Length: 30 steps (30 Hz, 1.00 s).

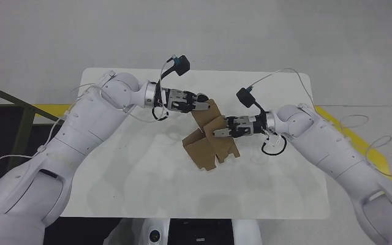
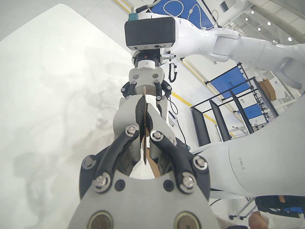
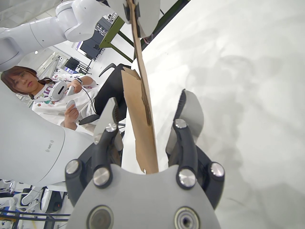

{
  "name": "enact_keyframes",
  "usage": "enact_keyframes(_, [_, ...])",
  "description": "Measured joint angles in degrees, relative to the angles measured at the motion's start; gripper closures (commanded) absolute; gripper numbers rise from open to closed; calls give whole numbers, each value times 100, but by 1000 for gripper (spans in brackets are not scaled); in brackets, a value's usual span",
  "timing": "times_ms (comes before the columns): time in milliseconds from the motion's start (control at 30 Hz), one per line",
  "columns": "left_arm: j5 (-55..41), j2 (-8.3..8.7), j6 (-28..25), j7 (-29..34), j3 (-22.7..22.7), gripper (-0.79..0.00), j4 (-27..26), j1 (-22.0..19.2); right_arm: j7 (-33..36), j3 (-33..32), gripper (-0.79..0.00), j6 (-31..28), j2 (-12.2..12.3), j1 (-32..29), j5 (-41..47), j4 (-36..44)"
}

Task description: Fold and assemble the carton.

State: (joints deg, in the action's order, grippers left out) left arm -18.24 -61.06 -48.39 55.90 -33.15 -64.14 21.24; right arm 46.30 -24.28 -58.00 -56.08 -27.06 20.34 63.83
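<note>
Pinching the carton [image 1: 207, 144] from the left, my left gripper [image 1: 203, 101] has its fingers pressed together on the edge of the upper flap. In my left wrist view that cardboard edge sits clamped between the dark pads [image 2: 139, 113]. The brown carton is partly folded and sits over the middle of the white table [image 1: 122, 184], between my two arms; I cannot tell whether its lower edge rests there. On its right, my right gripper [image 1: 220, 129] is spread wide, with fingers [image 3: 189, 110] either side of a panel, apart from it.
</note>
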Motion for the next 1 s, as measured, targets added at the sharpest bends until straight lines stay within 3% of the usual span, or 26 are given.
enact_keyframes(133, [-60,16,-27,-27,88,0,38,-68,0,176,0,0,32,108,116,29])
enact_keyframes(233, [-87,27,-53,-52,149,0,75,-112,0,276,0,0,43,162,215,59])
enact_keyframes(333, [-150,34,-82,-82,194,-785,126,-156,-1,342,0,0,49,187,347,83])
enact_keyframes(633, [-1068,57,-173,-174,-82,-785,406,-251,0,363,0,0,38,123,1048,8])
enact_keyframes(1000, [-827,83,-123,-700,-505,-785,801,-53,32,375,0,32,-150,-21,2424,-347])
